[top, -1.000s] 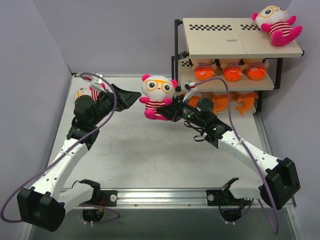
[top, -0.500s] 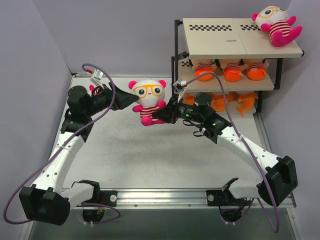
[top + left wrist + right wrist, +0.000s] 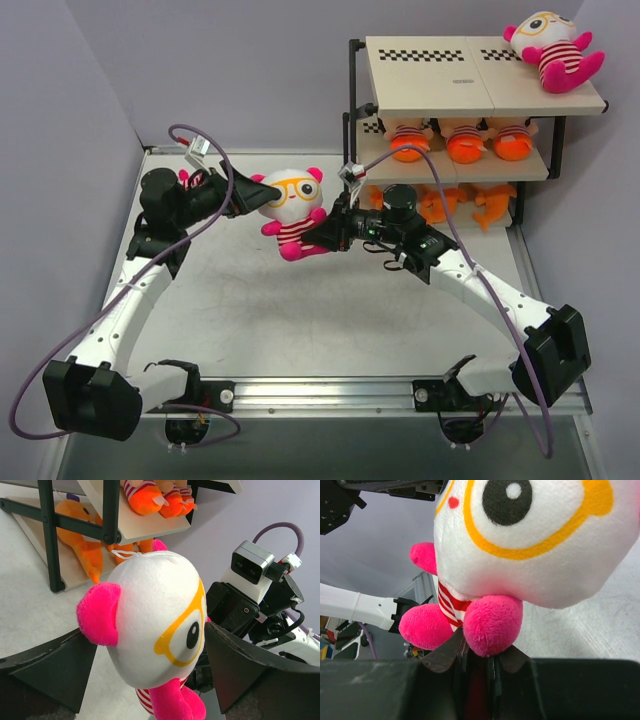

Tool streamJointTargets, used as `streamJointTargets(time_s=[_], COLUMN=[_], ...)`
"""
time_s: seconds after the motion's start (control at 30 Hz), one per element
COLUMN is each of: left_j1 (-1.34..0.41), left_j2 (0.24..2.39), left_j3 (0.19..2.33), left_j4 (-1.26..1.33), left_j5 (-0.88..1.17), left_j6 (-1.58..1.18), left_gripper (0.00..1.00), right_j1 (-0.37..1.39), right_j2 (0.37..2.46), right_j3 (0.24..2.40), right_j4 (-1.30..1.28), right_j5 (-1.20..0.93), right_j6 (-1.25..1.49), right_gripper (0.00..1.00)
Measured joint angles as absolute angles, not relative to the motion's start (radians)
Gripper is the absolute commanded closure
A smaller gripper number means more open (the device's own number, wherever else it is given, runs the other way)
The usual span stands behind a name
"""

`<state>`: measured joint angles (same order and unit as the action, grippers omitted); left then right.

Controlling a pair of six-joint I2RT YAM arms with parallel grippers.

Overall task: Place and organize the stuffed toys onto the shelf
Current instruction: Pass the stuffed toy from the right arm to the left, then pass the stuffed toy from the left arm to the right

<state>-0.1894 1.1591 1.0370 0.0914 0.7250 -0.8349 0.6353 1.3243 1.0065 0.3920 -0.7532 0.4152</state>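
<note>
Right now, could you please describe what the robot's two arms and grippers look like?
The left arm and right arm share white tubular links, black joint housings and blocky black shoulder units. A purple cable loops along each arm to its wrist, where a small pale camera module sits. The left gripper and right gripper are matte black.

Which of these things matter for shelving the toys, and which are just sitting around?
For the job: held glasses toy, right gripper shut on it, open left gripper, shelf, top-board glasses toy, striped dolls, orange sharks.
Just there: table, purple cable, base rail.
</note>
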Motion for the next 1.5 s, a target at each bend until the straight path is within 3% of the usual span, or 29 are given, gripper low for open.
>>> streamJointTargets(time_s=[0.1,0.27,0.33,0.4,0.43,0.53,0.57,0.67,0.77,0.87,1.5], left_j1=[-0.19,-0.193,-0.195,-0.195,-0.196,-0.201,-0.202,-0.203,-0.204,-0.204,-0.318], left_j2=[1.162,1.162,1.162,1.162,1.162,1.161,1.161,1.154,1.136,1.11,1.051], left_j3=[1.037,1.037,1.037,1.037,1.036,1.036,1.036,1.036,1.033,1.026,1.005], left_j4=[0.113,0.141,0.149,0.156,0.161,0.173,0.176,0.184,0.186,0.197,0.298], left_j5=[0.725,0.724,0.723,0.724,0.724,0.723,0.723,0.712,0.686,0.644,0.326], left_j6=[-0.855,-0.879,-0.889,-0.896,-0.899,-0.915,-0.918,-0.928,-0.943,-0.967,-1.101], left_gripper=[0.0,0.25,0.43,0.54,0.69,0.93,0.96,0.98,0.98,0.97,0.97], right_j1=[0.635,0.636,0.636,0.636,0.636,0.636,0.636,0.636,0.636,0.636,0.636], right_j2=[1.33,1.335,1.336,1.335,1.335,1.335,1.335,1.333,1.321,1.296,1.077], right_j3=[1.023,1.032,1.032,1.033,1.033,1.035,1.036,1.036,1.037,1.044,1.036], right_j4=[0.392,0.392,0.392,0.392,0.392,0.392,0.392,0.39,0.38,0.339,0.329], right_j5=[-0.765,-0.775,-0.775,-0.775,-0.774,-0.763,-0.759,-0.738,-0.713,-0.667,-0.364], right_j6=[0.41,0.4,0.398,0.396,0.395,0.39,0.39,0.387,0.376,0.354,0.307], right_gripper=[1.0,1.0,1.0,0.98,0.96,0.84,0.8,0.58,0.43,0.36,0.35])
